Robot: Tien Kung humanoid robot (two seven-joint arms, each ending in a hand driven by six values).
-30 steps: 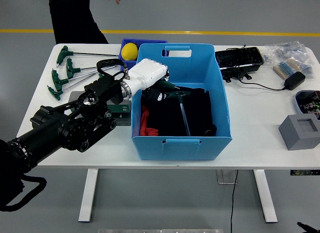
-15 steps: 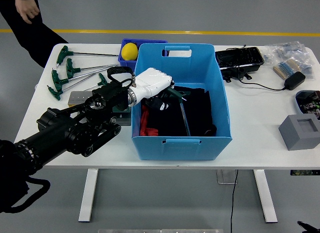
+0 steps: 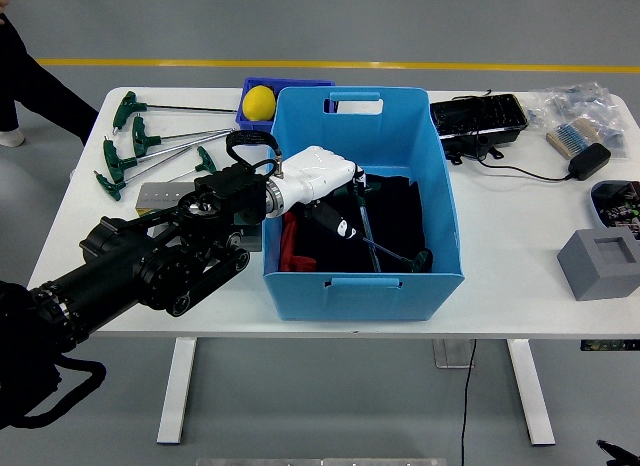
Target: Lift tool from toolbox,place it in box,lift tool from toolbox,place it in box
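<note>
The left hand reaches over the left wall of the blue box, its fingers curled down inside; whether they grip the green-handled tool lying on the dark contents cannot be told. More green T-handle tools lie on the table left of the box, beside a grey block. A yellow ball sits in a small bin behind. A black case, cable and grey holder lie well right.

Yellow ball in a small blue bin, grey foam block, black adapter on the white table.
</note>
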